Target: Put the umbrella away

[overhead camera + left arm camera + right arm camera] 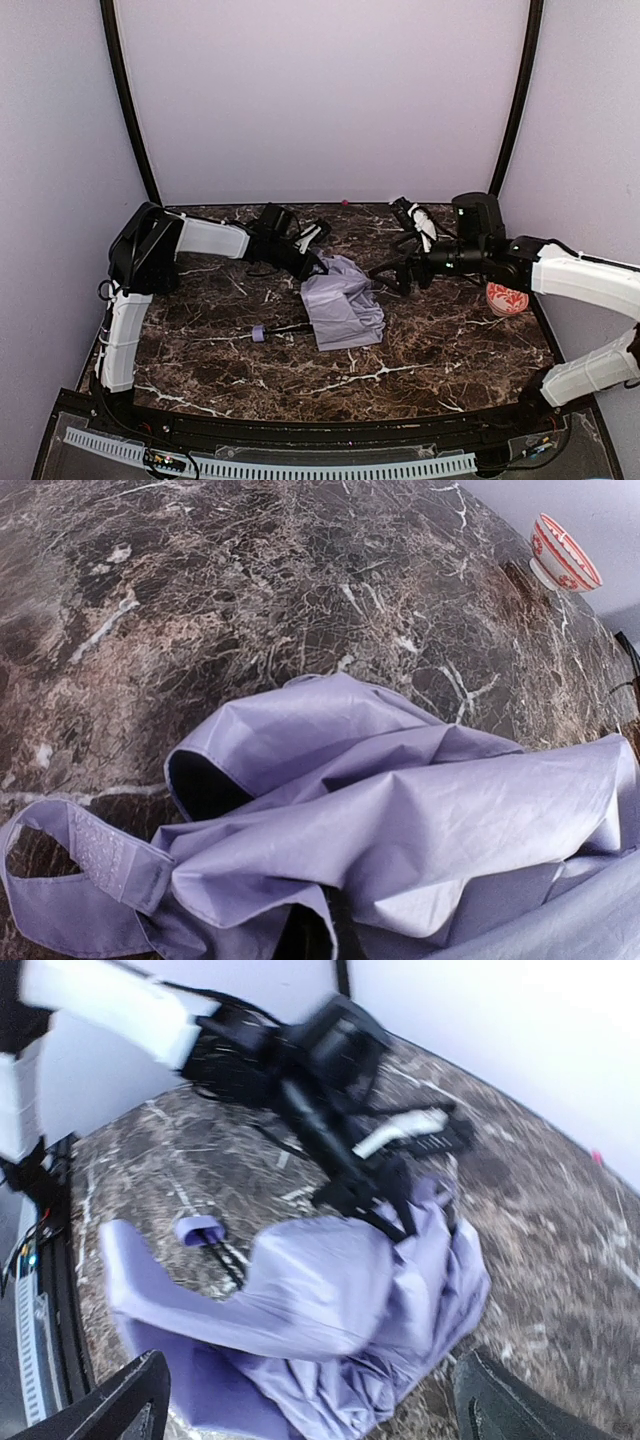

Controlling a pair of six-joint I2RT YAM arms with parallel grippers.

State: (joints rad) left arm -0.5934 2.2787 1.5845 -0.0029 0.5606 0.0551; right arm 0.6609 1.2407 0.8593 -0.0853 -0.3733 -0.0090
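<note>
I read the top external view from high behind the arm bases, facing down and forward over the whole worktop (200,340) to the far wall (330,100). The left wrist view sits very close over the umbrella (400,820), facing right toward the bowl (563,552). The right wrist view, blurred, looks left across the umbrella to the left arm (110,1000). All three share the umbrella.

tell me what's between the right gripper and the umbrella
Only a sliver of bare marble table in the top view; the right wrist view shows the umbrella just ahead of the right gripper.
</note>
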